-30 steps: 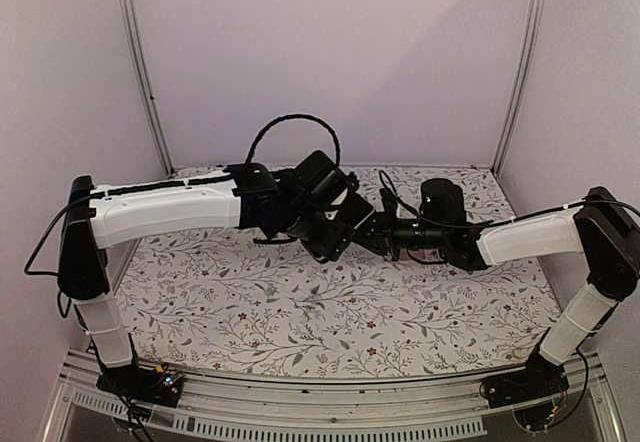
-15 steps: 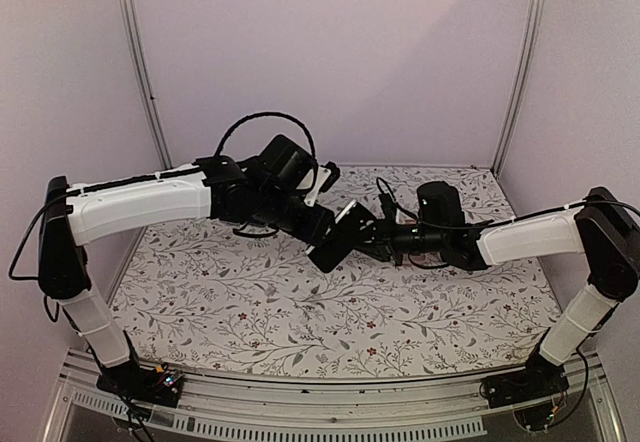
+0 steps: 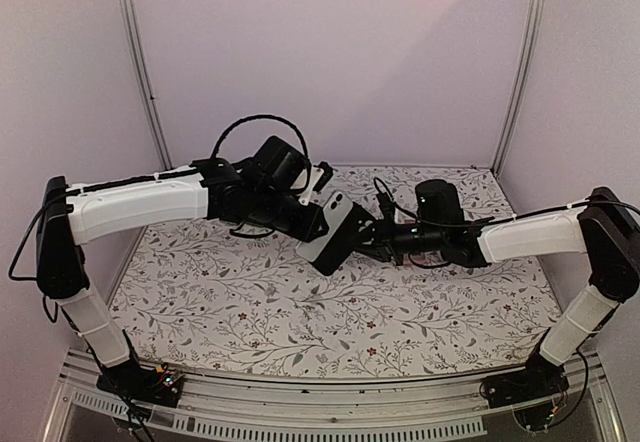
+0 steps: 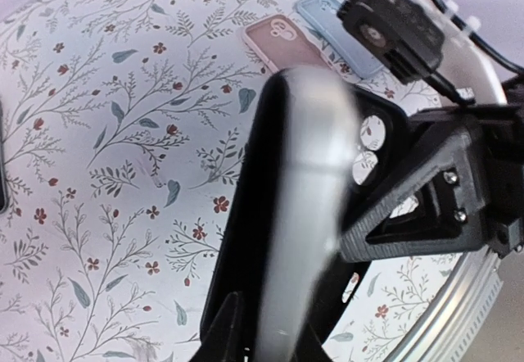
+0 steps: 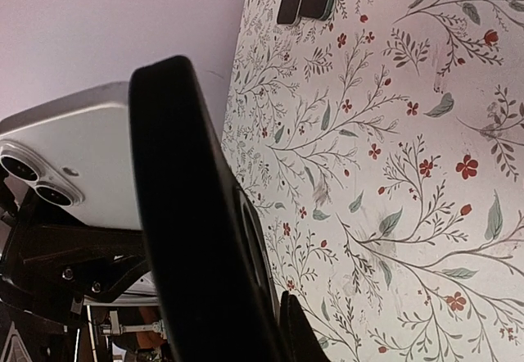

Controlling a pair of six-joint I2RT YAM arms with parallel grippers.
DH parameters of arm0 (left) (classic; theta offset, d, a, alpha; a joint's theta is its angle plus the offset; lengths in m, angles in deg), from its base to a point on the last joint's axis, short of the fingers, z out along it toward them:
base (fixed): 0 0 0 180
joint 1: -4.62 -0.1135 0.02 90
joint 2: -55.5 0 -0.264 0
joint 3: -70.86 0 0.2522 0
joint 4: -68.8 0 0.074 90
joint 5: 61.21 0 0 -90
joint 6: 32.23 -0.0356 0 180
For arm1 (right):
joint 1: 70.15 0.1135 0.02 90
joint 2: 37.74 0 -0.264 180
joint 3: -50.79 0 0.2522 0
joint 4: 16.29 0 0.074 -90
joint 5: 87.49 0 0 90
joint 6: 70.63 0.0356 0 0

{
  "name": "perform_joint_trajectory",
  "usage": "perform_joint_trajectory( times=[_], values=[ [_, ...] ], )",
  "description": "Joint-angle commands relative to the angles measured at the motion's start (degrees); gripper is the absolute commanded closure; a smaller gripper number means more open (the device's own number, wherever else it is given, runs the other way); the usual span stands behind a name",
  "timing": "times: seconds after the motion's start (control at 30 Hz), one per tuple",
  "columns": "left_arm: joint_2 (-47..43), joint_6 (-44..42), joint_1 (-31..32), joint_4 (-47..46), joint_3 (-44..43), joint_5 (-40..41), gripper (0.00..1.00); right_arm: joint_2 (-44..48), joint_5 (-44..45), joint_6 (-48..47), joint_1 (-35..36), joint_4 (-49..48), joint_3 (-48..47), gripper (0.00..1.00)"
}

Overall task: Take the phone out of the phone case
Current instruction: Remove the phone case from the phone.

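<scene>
**Asker:** Where is the phone?

**Me:** Up in the air over the middle of the table (image 3: 250, 307), in my left gripper (image 3: 310, 228). Those jaws are clamped on the phone (image 3: 330, 226), with its pale back and camera lenses showing.

**Asker:** And the phone case?

**Me:** My right gripper (image 3: 374, 234) has it, jaws closed tight on the black phone case (image 3: 357, 226). It stands just beside the phone, edge-on to my right wrist camera. I cannot tell whether the two touch.

**Asker:** Anything lying below?

**Me:** A pink case (image 4: 280, 41) and a blue case (image 4: 332, 20) lie side by side on the flowered cloth, well apart from both grippers.
</scene>
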Motion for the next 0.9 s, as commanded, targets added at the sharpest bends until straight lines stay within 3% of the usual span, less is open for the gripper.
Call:
perform_joint_trajectory(
  times=[0.0, 0.1, 0.43, 0.87],
  values=[
    [0.0, 0.1, -0.4, -0.9, 0.7, 0.3, 0.9, 2.5, -1.1, -1.3, 0.5, -2.6, -2.7, 1.0],
    [-0.2, 0.1, -0.4, -1.1, 0.9, 0.3, 1.0, 2.5, -0.8, -1.6, 0.5, -1.9, -2.8, 1.0],
    [-4.4, 0.7, -1.0, -2.9, 2.1, 2.8, 1.0, 2.1, -1.0, -6.3, -1.5, 8.3, -4.9, 1.0],
    [-14.9, 1.3, -4.7, -8.3, 10.1, -3.9, 1.0, -1.3, -6.0, -23.2, -10.6, 32.3, -14.1, 1.0]
  ],
)
